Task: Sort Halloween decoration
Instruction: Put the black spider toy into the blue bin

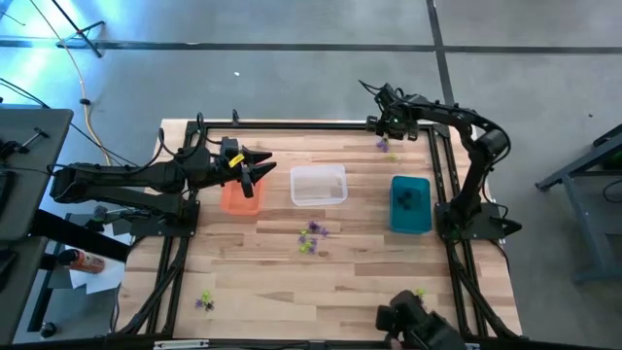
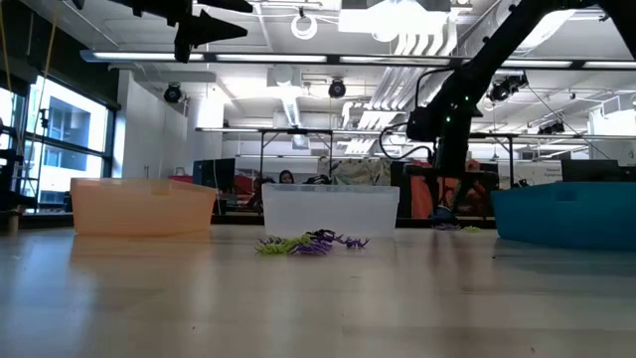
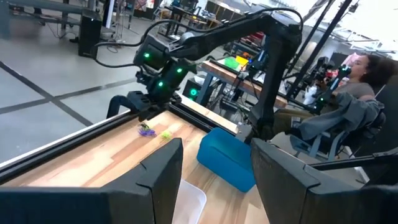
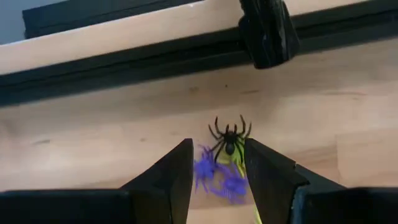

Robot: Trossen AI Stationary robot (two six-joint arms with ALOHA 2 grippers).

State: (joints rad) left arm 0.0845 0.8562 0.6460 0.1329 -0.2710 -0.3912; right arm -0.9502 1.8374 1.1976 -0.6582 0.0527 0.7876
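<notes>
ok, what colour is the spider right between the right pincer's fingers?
Black spider, with purple trinkets beside it. The right wrist view shows it best.

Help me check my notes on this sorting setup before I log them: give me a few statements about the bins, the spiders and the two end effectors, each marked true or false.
1. The right end effector is open over a black spider near the table's far edge. True.
2. The left end effector hangs above the teal bin. False: it is above the orange bin.
3. The clear bin stands between the orange and teal bins. True.
4. All the spiders are already in bins. False: a cluster lies on the table in front of the clear bin, and others lie near the edges.
5. The left end effector holds a purple spider. False: its fingers are open, nothing between them.
</notes>
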